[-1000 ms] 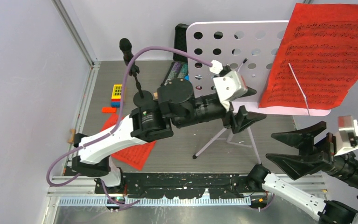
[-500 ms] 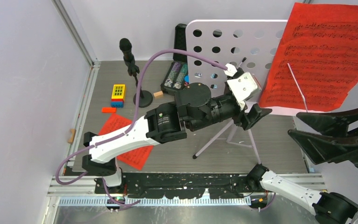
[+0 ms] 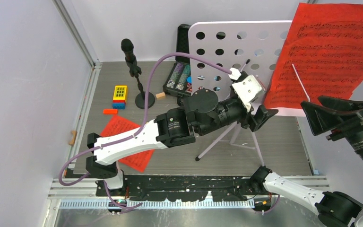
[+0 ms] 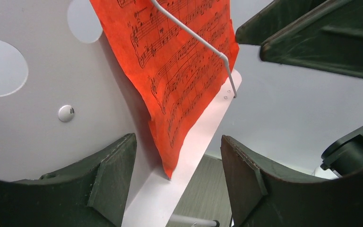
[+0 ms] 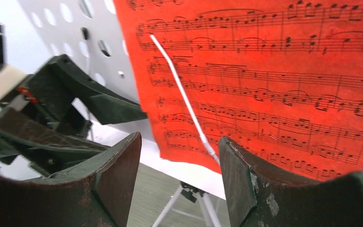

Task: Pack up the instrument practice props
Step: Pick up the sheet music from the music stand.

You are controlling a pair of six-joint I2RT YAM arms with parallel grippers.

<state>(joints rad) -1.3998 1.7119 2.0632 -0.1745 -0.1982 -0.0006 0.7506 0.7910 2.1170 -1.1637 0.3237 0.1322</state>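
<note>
We judged the red sheet (image 3: 326,52) light, floppy, easily torn, best pinched at its lower corner; left gripper (image 4: 178,139) and right gripper (image 5: 178,139) both gaped empty

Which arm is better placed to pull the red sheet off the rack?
Probably left: the left gripper, open, straddles the red sheet's lower corner at the rack ledge. The right gripper, also open, only faces its flat front.

Left jaws shifted right to the music rack (image 3: 231,43) lip, right jaws risen beside the red page (image 3: 331,52)
</note>
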